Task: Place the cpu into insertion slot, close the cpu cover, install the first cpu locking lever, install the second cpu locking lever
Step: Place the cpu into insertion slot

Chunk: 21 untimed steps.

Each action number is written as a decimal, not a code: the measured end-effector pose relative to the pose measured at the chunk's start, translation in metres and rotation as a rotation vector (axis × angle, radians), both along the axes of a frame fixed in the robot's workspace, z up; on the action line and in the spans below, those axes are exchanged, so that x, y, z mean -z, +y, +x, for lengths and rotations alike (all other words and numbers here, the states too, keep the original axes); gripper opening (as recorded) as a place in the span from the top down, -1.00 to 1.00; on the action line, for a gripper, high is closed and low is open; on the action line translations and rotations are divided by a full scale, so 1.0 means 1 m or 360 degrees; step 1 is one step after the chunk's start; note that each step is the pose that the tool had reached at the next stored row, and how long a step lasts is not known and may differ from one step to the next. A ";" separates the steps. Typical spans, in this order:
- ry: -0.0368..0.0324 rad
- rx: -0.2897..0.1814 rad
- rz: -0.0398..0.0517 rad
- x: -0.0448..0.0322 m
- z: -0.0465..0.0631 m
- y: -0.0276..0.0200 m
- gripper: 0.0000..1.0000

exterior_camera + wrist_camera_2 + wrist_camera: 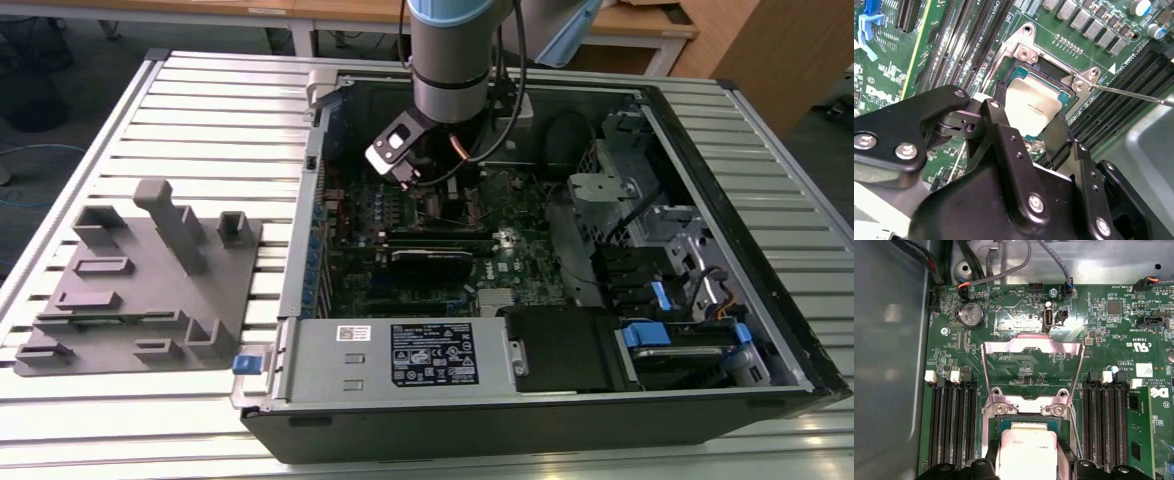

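Exterior view: arm (454,60) reaches down into the open computer case (534,430), with the hand directly over the insertion slot. Second wrist view: hand (1029,114) has its black fingers (1059,127) against two opposite edges of the cpu (1031,102), which reads as gripping it. The cpu is square over the insertion slot (1051,75) and low in its rim; I can't tell if it is fully seated. First wrist view: the cpu cover (1029,340) is flipped open and standing tilted up above the green board just beyond the slot, hinged at the slot's edge. A thin wire locking lever (1134,95) sticks out free beside the slot, not latched. Judgement: step one is in progress and near done; the cover and both levers are not yet done. Black memory slots (954,425) flank the slot on both sides, and a coin battery (970,315) sits past the open cover. Surface, going from the exterior view's left: a grey fixture block (147,290) sits well apart from the slot on the ribbed metal table (200,100). The case holding the slot comes next, with its labelled power supply (400,355) on the near side of the slot. Drive bays with blue latches (645,335) lie farthest from the slot, toward the exterior view's right. Room: wooden desks (641,20) stand behind the table, over dark floor.
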<state>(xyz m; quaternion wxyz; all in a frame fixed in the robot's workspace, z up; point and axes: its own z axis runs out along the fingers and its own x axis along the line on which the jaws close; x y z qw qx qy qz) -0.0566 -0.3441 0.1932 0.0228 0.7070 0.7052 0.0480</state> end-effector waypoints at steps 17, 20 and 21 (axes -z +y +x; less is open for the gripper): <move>0.0000 0.0001 0.0000 -0.0033 0.000 0.0000 -0.34; 0.0000 0.0001 0.0000 -0.0104 0.000 0.0000 -0.34; 0.0000 0.0001 0.0000 -0.0121 0.000 0.0000 -0.34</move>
